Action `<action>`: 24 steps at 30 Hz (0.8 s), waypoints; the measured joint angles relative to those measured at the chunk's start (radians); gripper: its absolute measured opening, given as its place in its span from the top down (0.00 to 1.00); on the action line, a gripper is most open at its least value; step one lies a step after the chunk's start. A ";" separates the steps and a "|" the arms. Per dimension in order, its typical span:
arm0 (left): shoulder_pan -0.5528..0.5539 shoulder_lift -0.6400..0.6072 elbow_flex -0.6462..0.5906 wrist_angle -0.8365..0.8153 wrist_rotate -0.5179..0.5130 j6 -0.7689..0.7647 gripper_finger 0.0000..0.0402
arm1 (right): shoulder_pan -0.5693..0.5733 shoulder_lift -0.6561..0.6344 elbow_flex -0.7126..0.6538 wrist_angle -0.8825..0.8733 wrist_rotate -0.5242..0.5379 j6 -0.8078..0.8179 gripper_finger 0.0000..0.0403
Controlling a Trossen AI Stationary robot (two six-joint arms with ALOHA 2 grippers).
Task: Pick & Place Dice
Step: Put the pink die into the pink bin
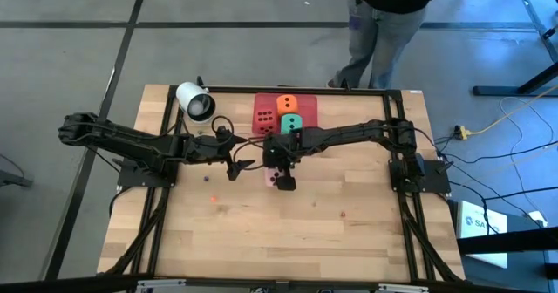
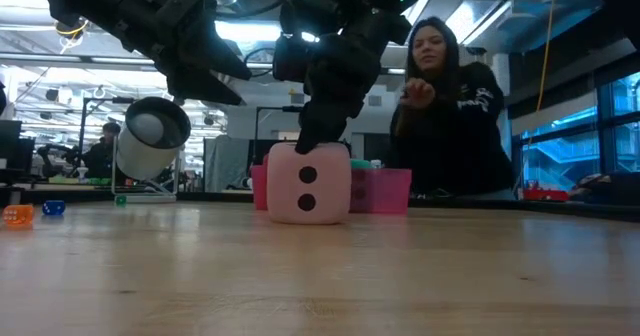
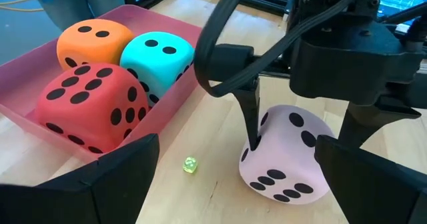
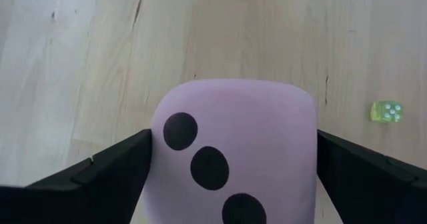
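The right pincer (image 4: 230, 164) straddles the light pink die (image 4: 233, 151) on the bench (image 4: 80, 64), fingers spread at its sides. Red (image 3: 90, 107) and orange (image 3: 93, 41) dice sit in the pink tray (image 3: 170, 107). The left pincer (image 3: 233, 177) hovers nearby, fingers apart.

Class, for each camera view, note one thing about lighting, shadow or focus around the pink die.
Low view: bright ceiling lights backlight the arms into silhouettes; pink die sharp. Right wrist view: die sits in the lower middle of the frame, soft-edged, evenly lit. Left wrist view: crisp, pink tray slightly glossy. High view: soft shadows under the arms.
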 joint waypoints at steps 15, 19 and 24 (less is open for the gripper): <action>0.000 0.000 0.000 -0.001 0.000 -0.002 0.00 | 0.000 -0.003 0.000 0.005 0.031 -0.019 0.08; 0.000 0.000 0.000 -0.001 0.000 -0.002 0.00 | -0.001 -0.003 0.000 0.005 0.031 -0.020 0.09; 0.000 0.000 0.000 -0.001 0.000 -0.002 0.00 | -0.001 -0.003 0.000 0.004 0.032 -0.020 0.09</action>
